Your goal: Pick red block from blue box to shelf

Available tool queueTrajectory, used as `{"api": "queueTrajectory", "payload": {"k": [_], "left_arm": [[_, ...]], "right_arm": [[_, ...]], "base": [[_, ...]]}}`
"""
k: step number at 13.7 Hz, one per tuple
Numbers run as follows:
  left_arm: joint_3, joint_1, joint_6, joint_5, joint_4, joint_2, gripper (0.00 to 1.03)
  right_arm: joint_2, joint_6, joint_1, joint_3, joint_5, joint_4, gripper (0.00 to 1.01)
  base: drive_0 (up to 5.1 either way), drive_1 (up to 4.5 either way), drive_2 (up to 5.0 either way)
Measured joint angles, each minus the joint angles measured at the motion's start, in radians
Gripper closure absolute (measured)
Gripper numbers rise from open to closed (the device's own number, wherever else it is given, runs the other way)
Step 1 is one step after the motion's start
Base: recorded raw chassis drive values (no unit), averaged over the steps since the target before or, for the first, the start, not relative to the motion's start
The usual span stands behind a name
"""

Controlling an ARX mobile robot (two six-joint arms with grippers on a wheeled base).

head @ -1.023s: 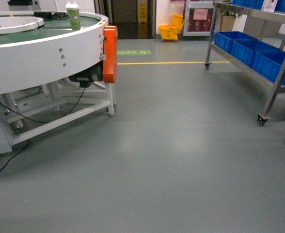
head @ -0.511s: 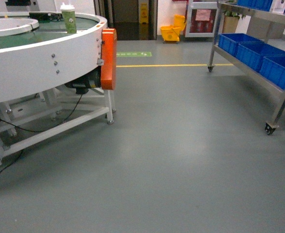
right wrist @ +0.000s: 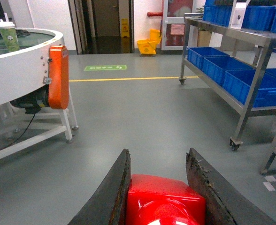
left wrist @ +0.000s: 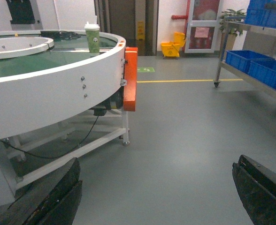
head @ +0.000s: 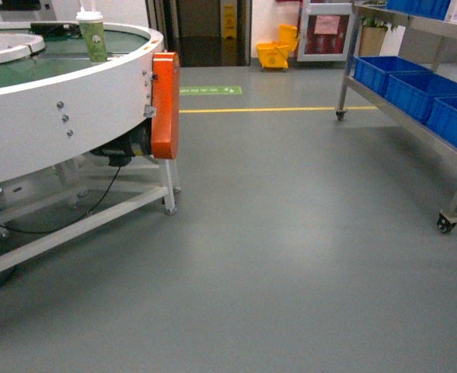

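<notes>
The red block [right wrist: 164, 199] is glossy and sits clamped between the dark fingers of my right gripper [right wrist: 158, 154], held above the grey floor. My left gripper [left wrist: 157, 161] is open wide, with only floor between its fingers [left wrist: 63, 187]. The steel shelf [right wrist: 250, 51] stands ahead on the right on castors, and it also shows at the right edge of the head view [head: 415, 128] and of the left wrist view [left wrist: 250, 79]. The blue box is out of view. Neither gripper appears in the head view.
Dark blue crates [head: 415, 89] fill the shelf's lower tier. A round white conveyor table [head: 65, 116] with an orange cover [head: 165, 105] and a green cup [head: 92, 35] stands at left. A yellow floor line [head: 267, 109] and a yellow mop bucket [head: 275, 50] lie ahead.
The head view has moved forward: the round table has slid towards the left and the shelf's castor has moved right and lower in the picture.
</notes>
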Motion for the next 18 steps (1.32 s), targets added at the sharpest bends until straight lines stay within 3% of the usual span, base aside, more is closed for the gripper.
{"api": "queueTrajectory", "payload": {"k": [9,18], "left_arm": [[0.000,0.001,0.000,0.000,0.000,0.000,0.05],[0.000,0.001,0.000,0.000,0.000,0.000,0.05]], "right_arm": [[0.000,0.000,0.000,0.000,0.000,0.000,0.72],[0.000,0.000,0.000,0.000,0.000,0.002,0.72]], "base": [[0.0,4.34,-4.3],[-1.6,-1.57,-1.6]]}}
